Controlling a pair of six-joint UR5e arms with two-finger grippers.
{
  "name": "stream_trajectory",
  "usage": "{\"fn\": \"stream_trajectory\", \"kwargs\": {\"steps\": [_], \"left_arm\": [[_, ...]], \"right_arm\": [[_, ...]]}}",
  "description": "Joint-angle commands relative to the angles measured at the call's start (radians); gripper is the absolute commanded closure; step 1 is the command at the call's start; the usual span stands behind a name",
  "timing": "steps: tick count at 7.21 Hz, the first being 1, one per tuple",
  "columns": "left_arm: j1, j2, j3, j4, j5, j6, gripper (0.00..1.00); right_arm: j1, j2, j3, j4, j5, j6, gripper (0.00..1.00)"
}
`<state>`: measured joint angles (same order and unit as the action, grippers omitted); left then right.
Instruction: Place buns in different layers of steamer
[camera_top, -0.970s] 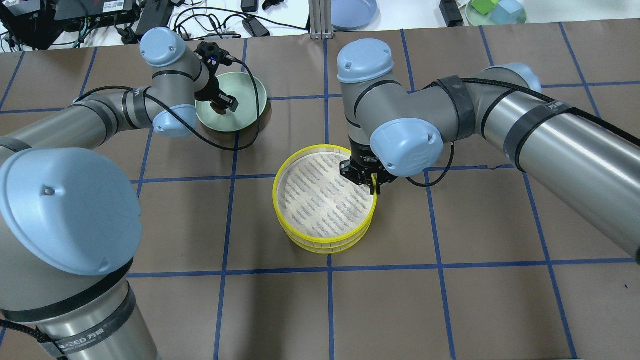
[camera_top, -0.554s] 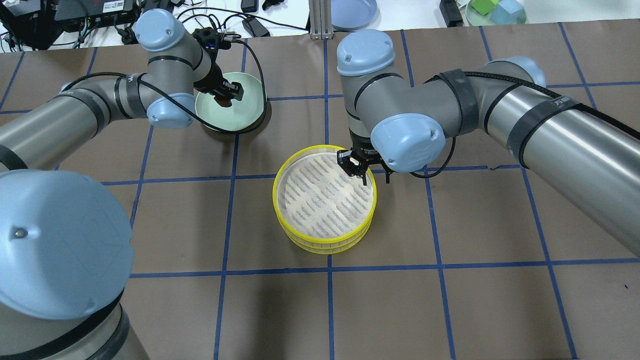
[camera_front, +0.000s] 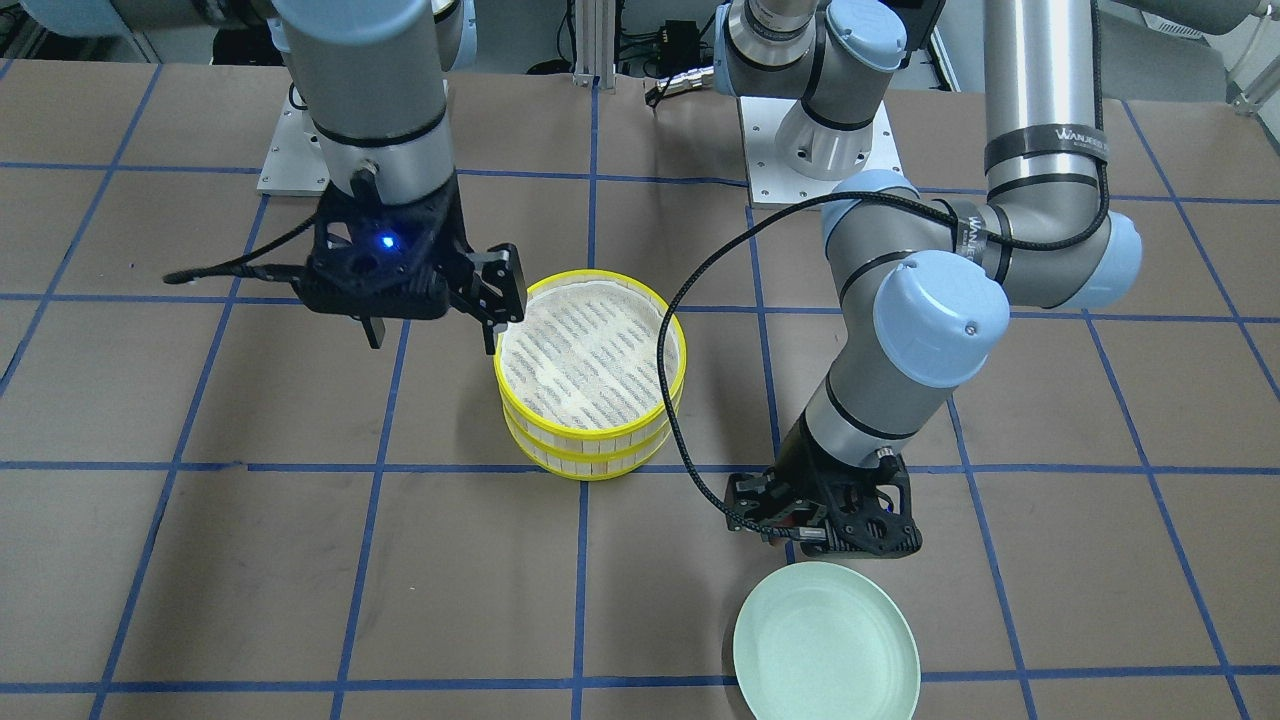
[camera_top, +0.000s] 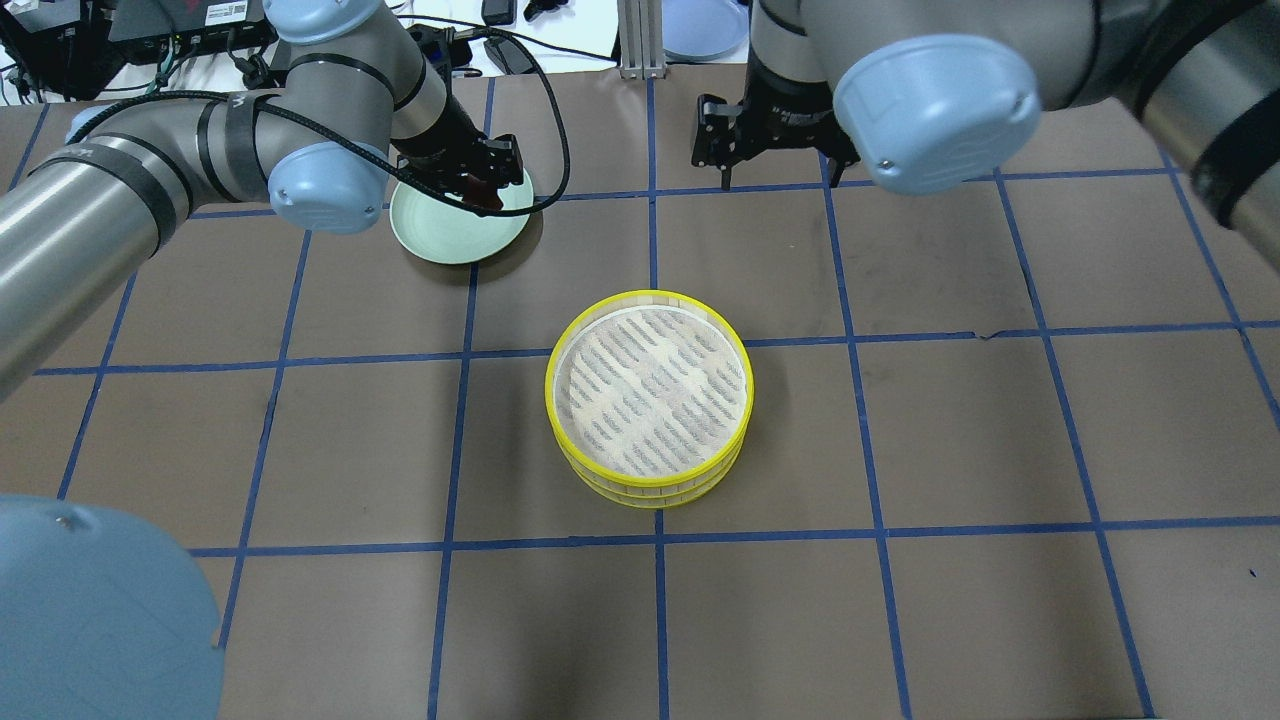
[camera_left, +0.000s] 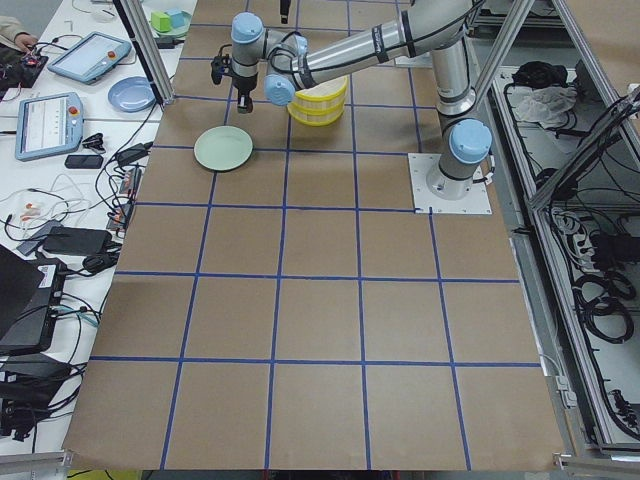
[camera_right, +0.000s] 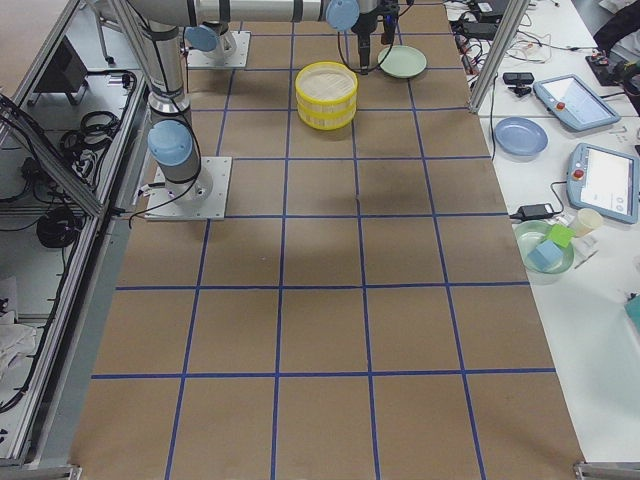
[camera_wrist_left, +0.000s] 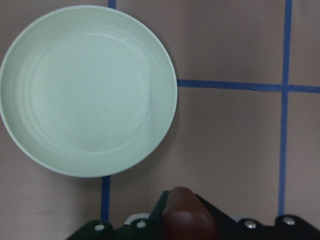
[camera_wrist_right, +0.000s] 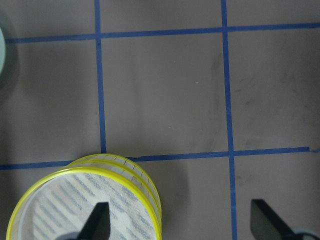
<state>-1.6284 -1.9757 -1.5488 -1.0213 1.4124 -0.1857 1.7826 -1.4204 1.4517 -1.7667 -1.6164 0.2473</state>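
Two steamer layers (camera_top: 549, 395) are stacked mid-table, with yellow rims and a slotted white liner. The top layer is empty, and the stack also shows in the front view (camera_front: 598, 432) and the right wrist view (camera_wrist_right: 150, 195). My left gripper (camera_top: 485, 188) is shut on the dark reddish-brown bun (camera_wrist_left: 187, 215) and holds it raised beside the mint-green plate (camera_wrist_left: 87, 90), which is empty. My right gripper (camera_wrist_right: 180, 225) is wide open, empty and raised beyond the stack (camera_front: 435, 318). The cream-white bun is hidden.
The plate (camera_top: 440, 235) lies at the far left of the stack. Beyond the table's far edge are a blue plate (camera_top: 705, 25), a bowl of green blocks (camera_top: 990, 25) and cables. Blue tape lines grid the brown tabletop.
My right gripper opened off the top layer's rim and rose away to the far side. My left gripper lifted the brown bun off the plate and moved right.
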Motion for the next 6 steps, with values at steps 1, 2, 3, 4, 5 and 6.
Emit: {"fn": "stream_trajectory", "kwargs": {"steps": [1, 2, 3, 4, 5, 6], "left_arm": [[-0.091, 0.047, -0.008, -0.136, -0.1, -0.308, 1.0], [-0.114, 0.069, -0.01, -0.204, -0.163, -0.407, 1.0], [-0.134, 0.083, -0.016, -0.285, -0.225, -0.47, 1.0], [-0.171, 0.106, -0.042, -0.346, -0.233, -0.481, 1.0], [-0.21, 0.118, -0.089, -0.376, -0.228, -0.501, 1.0], [-0.232, 0.118, -0.115, -0.375, -0.218, -0.518, 0.61]], "right_arm": [[-0.073, -0.069, -0.011, 0.091, 0.0, -0.054, 0.0], [-0.1, -0.089, 0.001, 0.178, -0.002, -0.084, 0.0], [-0.106, -0.094, 0.03, 0.193, -0.003, -0.109, 0.0], [-0.107, -0.112, 0.064, 0.187, -0.003, -0.109, 0.0], [-0.109, -0.115, 0.09, 0.147, 0.009, -0.112, 0.05], [-0.109, -0.115, 0.119, 0.051, 0.01, -0.138, 0.01]]}}
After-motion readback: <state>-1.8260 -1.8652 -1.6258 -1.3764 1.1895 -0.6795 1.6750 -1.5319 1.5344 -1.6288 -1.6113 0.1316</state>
